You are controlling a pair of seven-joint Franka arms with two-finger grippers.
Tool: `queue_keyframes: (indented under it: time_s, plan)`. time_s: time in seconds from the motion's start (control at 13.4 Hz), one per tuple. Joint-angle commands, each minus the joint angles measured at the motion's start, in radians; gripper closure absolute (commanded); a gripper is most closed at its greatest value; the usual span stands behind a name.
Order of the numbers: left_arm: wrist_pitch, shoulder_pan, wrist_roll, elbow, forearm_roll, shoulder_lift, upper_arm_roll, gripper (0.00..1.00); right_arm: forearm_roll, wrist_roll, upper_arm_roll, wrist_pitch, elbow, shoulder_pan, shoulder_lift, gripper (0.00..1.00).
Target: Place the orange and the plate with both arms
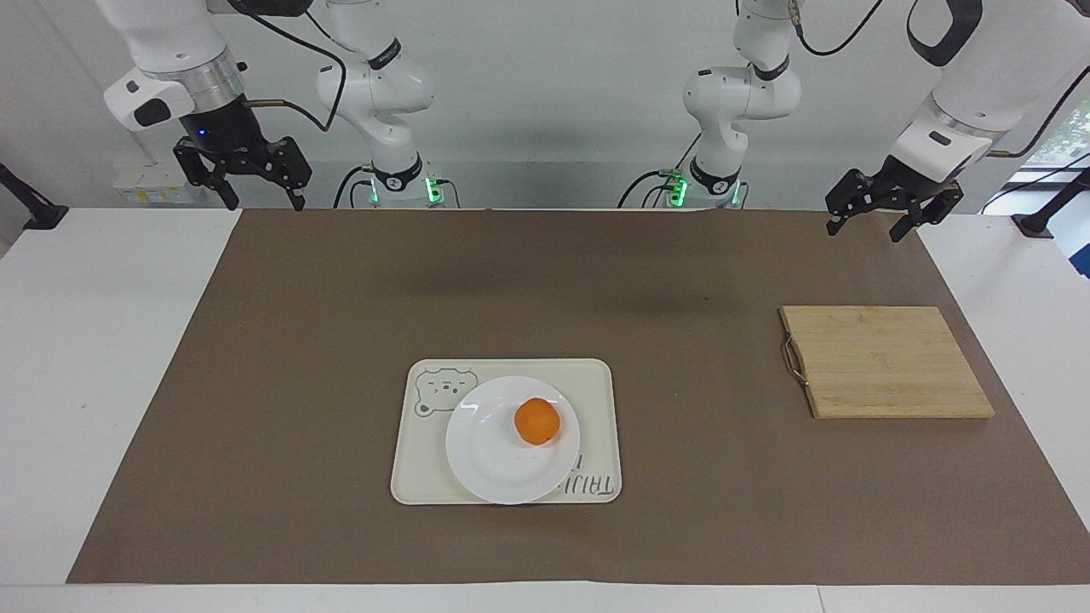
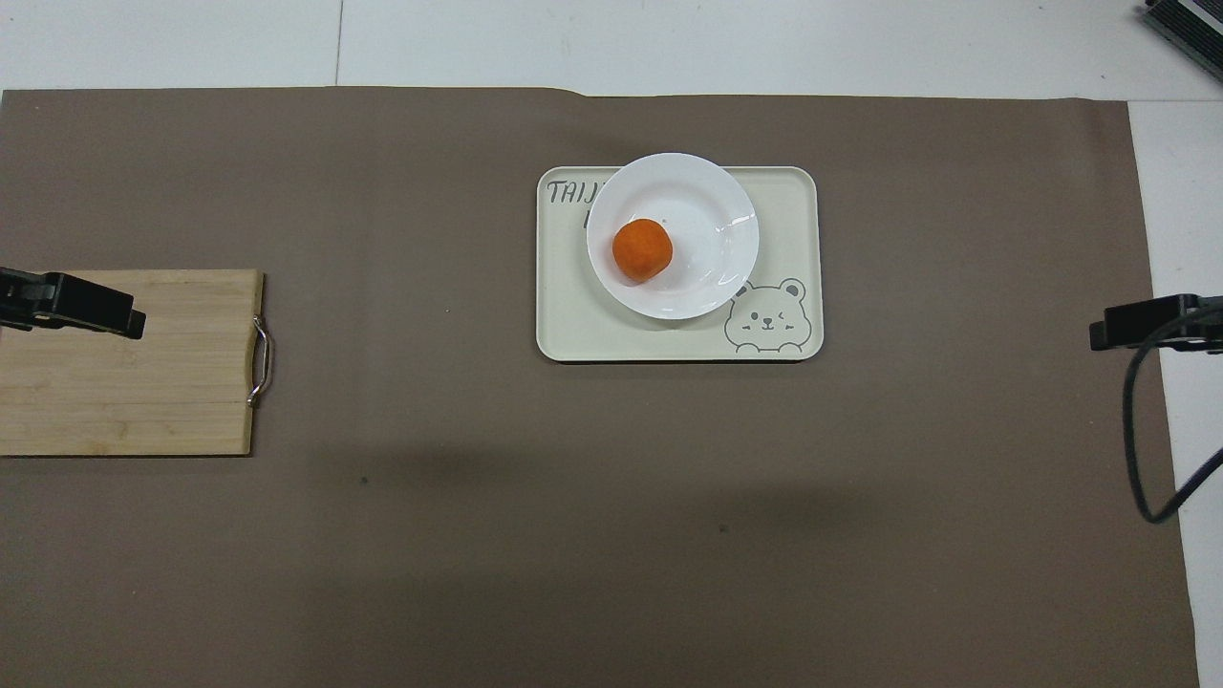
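The orange (image 1: 536, 421) lies on the white plate (image 1: 494, 464), off its centre toward the left arm's end. The plate rests on a cream tray with a bear drawing (image 1: 596, 383). In the overhead view the orange (image 2: 642, 250) and the plate (image 2: 712, 215) show the same way. My right gripper (image 1: 264, 203) hangs open and empty in the air over the mat's edge at the right arm's end. My left gripper (image 1: 863, 232) hangs open and empty over the cutting board at the left arm's end. Both are well away from the plate.
A wooden cutting board (image 1: 886, 362) with a metal handle lies at the left arm's end, nearer to the robots than the tray. A brown mat (image 1: 341, 298) covers most of the white table. A black cable (image 2: 1137, 449) hangs by the right gripper.
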Motion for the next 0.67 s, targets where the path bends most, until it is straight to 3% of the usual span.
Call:
queue_keyframes:
  time_s: [0.0, 0.6]
  plan:
    - [-0.006, 0.008, 0.013, 0.001, 0.013, -0.003, -0.006, 0.00, -0.025, 0.016, -0.008, -0.034, 0.016, 0.006, 0.006, 0.00]
    - [-0.006, 0.008, 0.013, 0.001, 0.013, -0.003, -0.006, 0.00, -0.021, 0.016, -0.008, -0.040, 0.004, -0.001, -0.002, 0.00]
